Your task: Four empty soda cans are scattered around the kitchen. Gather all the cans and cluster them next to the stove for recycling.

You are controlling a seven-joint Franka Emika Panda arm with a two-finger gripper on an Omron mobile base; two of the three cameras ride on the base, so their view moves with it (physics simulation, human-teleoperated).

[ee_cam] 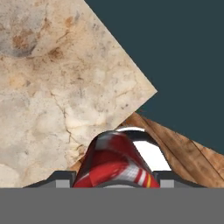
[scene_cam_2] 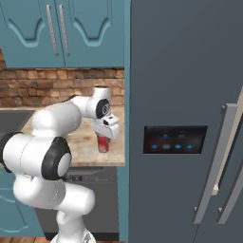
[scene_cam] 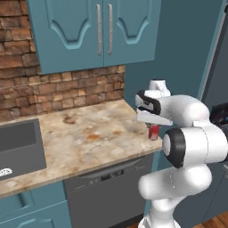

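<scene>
Red soda can (ee_cam: 114,164), white-striped it seems; mottled beige counter (ee_cam: 52,100).

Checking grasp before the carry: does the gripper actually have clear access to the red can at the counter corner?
Likely yes: the gripper is already closed around the red can near the counter edge, nothing between them.

We count one red soda can (scene_cam_2: 103,143), sitting right between our gripper's fingers. Away from the hand along the marble counter (scene_cam: 84,138) we see one dark sink basin (scene_cam: 20,147). Above the hand hang two teal cabinet doors (scene_cam: 89,31), with two metal handles (scene_cam: 104,29). Below the hand is one dishwasher (scene_cam: 109,189), beside it one grey refrigerator (scene_cam_2: 185,118).
</scene>
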